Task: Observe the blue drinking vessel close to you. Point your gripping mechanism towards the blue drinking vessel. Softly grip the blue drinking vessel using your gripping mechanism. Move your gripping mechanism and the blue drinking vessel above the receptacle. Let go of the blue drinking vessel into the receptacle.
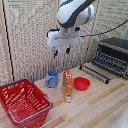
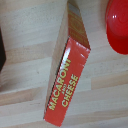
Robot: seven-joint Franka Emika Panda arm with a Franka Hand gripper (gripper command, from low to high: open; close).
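The gripping mechanism (image 1: 61, 51) hung in the air high above the wooden table (image 1: 100, 105), carried by the white arm (image 1: 75, 14). Its 2 dark-blue-tipped fingers (image 1: 56, 53) pointed downward with a clear gap between them, and nothing was held between the fingers.

The blue drinking vessel (image 1: 52, 79) stood upright on the table, below the gripping mechanism and slightly toward the exterior view's left. Its handle faced the exterior view's left. The vessel was well apart from the fingers.

The receptacle (image 1: 22, 102), a red lattice-sided basket with a light blue rim, sat on the table at the exterior view's left, near the vessel but not touching it. The inside of the receptacle showed only its red lattice floor.

A macaroni and cheese box (image 1: 67, 85) stood upright just beside the vessel, toward the exterior view's right. A shallow red bowl (image 1: 82, 83) rested on the table just beyond the box on that side. A toaster oven (image 1: 113, 56) occupied the far side of the table at the exterior view's right, with a metal rack (image 1: 95, 72) lying in front of it.

The wrist view showed the box (image 2: 67, 75) from above, with its red side panel lettered in yellow, and part of the red bowl (image 2: 118, 27) beside it. The vessel did not appear in the wrist view.
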